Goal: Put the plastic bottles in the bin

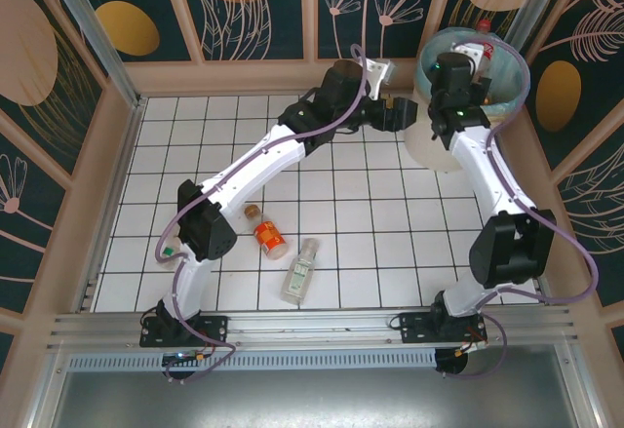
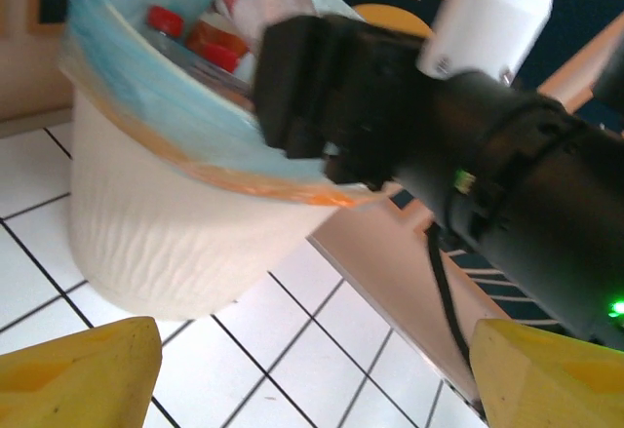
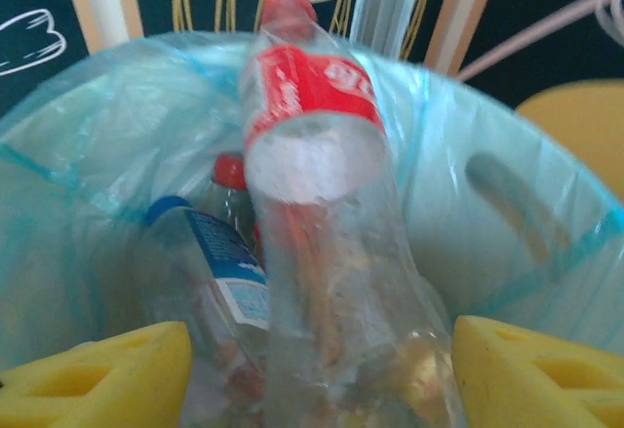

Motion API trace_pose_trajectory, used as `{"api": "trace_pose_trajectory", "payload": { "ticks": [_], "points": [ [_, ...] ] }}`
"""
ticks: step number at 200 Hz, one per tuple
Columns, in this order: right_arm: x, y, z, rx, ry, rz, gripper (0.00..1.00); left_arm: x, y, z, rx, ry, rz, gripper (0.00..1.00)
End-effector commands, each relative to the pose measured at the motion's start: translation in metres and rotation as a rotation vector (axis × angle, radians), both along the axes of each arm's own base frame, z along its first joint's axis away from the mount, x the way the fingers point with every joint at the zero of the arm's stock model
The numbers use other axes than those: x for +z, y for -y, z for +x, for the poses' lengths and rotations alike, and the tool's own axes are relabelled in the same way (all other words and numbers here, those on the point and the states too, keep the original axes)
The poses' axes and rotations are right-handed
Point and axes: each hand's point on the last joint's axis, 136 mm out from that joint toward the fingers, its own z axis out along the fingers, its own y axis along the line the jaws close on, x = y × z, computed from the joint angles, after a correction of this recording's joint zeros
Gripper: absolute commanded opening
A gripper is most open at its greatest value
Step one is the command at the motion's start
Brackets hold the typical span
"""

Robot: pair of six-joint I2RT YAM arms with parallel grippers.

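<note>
A clear bottle with a red label and red cap stands tilted in the bin, its cap poking above the teal liner. My right gripper hangs over the bin and is open, its yellow fingers wide on either side of that bottle's base. More bottles lie inside, among them a blue-labelled one and a red-capped one. My left gripper is open and empty beside the bin's cream wall. An orange bottle and a clear green-labelled bottle lie on the tiled table.
The orange bottle has a small brown cap. The bin sits in the far right corner against the wooden rim. The left arm stretches diagonally across the tiles toward the bin.
</note>
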Motion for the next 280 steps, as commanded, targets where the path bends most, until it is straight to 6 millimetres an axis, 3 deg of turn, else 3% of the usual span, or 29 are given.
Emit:
{"api": "trace_pose_trajectory", "payload": {
  "ticks": [1, 37, 60, 82, 106, 126, 168, 213, 239, 280],
  "points": [
    [0.001, 0.015, 0.004, 0.017, 0.092, 0.230, 0.72, 0.016, -0.013, 0.007, 0.055, 0.029, -0.042, 0.83],
    [-0.015, 0.019, 0.022, 0.105, 0.036, 0.424, 0.64, 0.006, -0.015, 0.004, 0.048, 0.022, -0.021, 0.83],
    [-0.002, 0.014, 0.012, 0.154, 0.094, 0.458, 0.62, 0.003, -0.017, 0.004, 0.055, 0.027, -0.006, 0.83],
    [0.014, 0.008, 0.003, 0.239, 0.162, 0.524, 0.77, 0.002, -0.017, 0.005, 0.052, 0.032, -0.001, 0.84],
    [0.027, -0.003, 0.001, 0.327, 0.183, 0.566, 0.57, 0.003, -0.015, 0.005, 0.043, 0.037, -0.008, 0.84],
    [0.027, -0.006, 0.004, 0.356, 0.167, 0.579, 0.57, 0.003, -0.012, 0.004, 0.034, 0.036, -0.009, 0.84],
    [0.035, -0.035, 0.006, 0.532, 0.187, 0.650, 0.59, 0.001, -0.014, 0.004, 0.036, 0.040, 0.004, 0.84],
    [0.028, 0.000, 0.007, 0.309, 0.160, 0.618, 0.61, -0.001, -0.015, 0.004, 0.041, 0.037, 0.010, 0.84],
    [0.026, 0.022, 0.004, 0.186, 0.134, 0.561, 0.69, -0.001, -0.016, 0.004, 0.044, 0.038, 0.011, 0.84],
    [0.007, 0.027, 0.021, 0.158, 0.025, 0.535, 0.73, -0.004, -0.015, 0.005, 0.045, 0.029, 0.009, 0.84]
  ]
}}
